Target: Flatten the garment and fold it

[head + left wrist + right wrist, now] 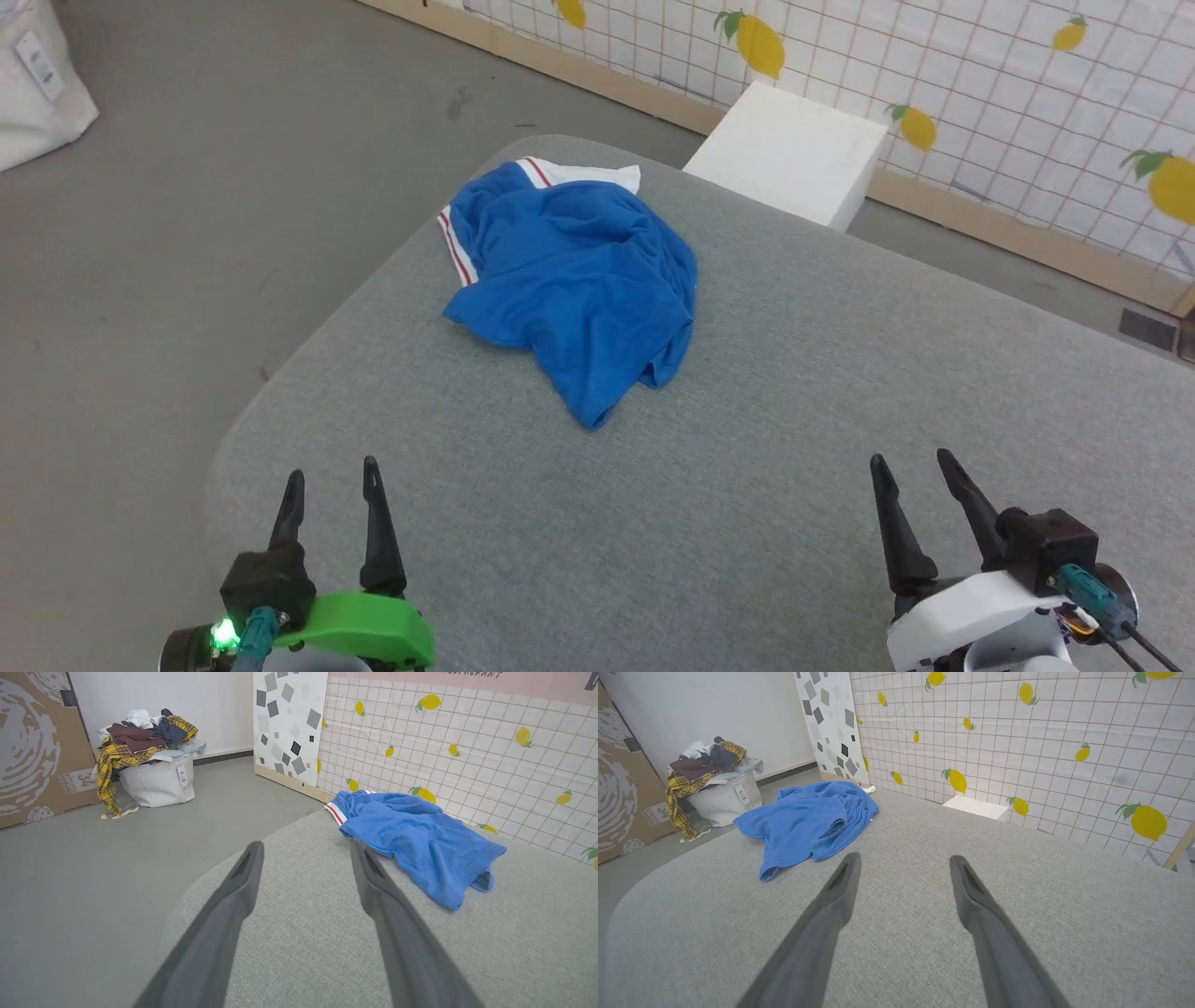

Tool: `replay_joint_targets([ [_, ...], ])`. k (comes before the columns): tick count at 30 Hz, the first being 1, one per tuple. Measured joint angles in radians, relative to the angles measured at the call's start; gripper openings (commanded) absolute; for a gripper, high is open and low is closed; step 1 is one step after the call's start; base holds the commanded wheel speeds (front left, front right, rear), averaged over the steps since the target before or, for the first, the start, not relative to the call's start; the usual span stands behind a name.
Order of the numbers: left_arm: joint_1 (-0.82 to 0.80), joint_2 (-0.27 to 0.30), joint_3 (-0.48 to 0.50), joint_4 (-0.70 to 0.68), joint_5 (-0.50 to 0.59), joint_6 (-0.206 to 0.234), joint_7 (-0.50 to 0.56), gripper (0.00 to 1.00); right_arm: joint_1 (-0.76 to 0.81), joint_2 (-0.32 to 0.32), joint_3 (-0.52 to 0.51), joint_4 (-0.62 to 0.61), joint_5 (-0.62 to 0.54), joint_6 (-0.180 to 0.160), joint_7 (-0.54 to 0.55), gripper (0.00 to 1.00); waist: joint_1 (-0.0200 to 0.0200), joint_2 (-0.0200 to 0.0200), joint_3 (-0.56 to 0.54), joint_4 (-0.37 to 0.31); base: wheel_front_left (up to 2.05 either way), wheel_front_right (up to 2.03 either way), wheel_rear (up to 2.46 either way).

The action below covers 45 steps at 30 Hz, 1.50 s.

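The garment point(579, 271) is a royal-blue shirt lying crumpled in a heap on the far left part of the grey padded table point(766, 448). A white sleeve with red-and-white striped trim shows at its far edge. It also shows as the blue garment point(416, 835) in the left wrist view and the garment point(808, 821) in the right wrist view. My left gripper point(331, 471) hovers open at the near left, well short of it. My right gripper point(910, 462) stands open at the near right, empty.
A white box point(789, 154) stands on the floor beyond the table's far edge, before the lemon-patterned tiled wall point(1008, 103). A white bin heaped with clothes point(149, 760) sits on the grey floor to the left, beside a cardboard panel point(32, 746).
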Motion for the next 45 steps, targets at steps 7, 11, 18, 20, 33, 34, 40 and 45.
replay_joint_targets([
  [7,0.007,0.000,0.001,0.005,-0.008,0.010,-0.012,1.00,0.000,0.000,0.000,0.010,0.007,0.000,-0.009,1.00,0.0000,0.0000,0.001,0.026,0.00,0.00,0.00],
  [11,0.010,0.000,0.000,0.005,-0.013,0.014,-0.017,1.00,0.000,0.000,-0.001,0.010,0.008,0.000,-0.010,1.00,0.0000,0.0000,0.004,0.024,0.00,0.00,0.00],
  [18,0.012,0.000,-0.006,0.004,-0.036,0.019,-0.017,1.00,0.000,0.000,-0.011,0.008,0.008,0.000,-0.008,1.00,0.0000,0.0000,0.014,0.016,0.00,0.00,0.00],
  [20,0.011,0.000,-0.013,0.004,-0.041,0.015,-0.017,1.00,0.000,0.000,-0.013,0.004,0.007,0.000,-0.007,1.00,0.0000,0.0000,0.018,0.014,0.00,0.00,0.00],
  [33,-0.459,0.087,0.029,0.186,-0.167,-0.155,0.139,1.00,-0.044,0.001,-0.066,-0.124,-0.077,0.000,0.070,1.00,0.0000,0.0000,0.126,-0.075,0.00,0.00,0.00],
  [34,-0.500,0.098,0.043,0.211,-0.184,-0.158,0.171,1.00,-0.048,0.001,-0.072,-0.136,-0.083,0.000,0.078,1.00,0.0000,0.0000,0.139,-0.087,0.00,0.00,0.00],
  [40,-0.687,0.142,0.113,0.335,-0.320,-0.178,0.393,1.00,-0.057,0.001,-0.118,-0.194,-0.120,0.000,0.110,1.00,0.0001,0.0000,0.222,-0.160,0.00,0.00,0.00],
  [45,-0.774,0.164,0.153,0.403,-0.407,-0.132,0.622,1.00,-0.056,0.000,-0.171,-0.235,-0.128,0.000,0.125,1.00,0.0001,0.0000,0.302,-0.217,0.00,0.00,0.00],
])
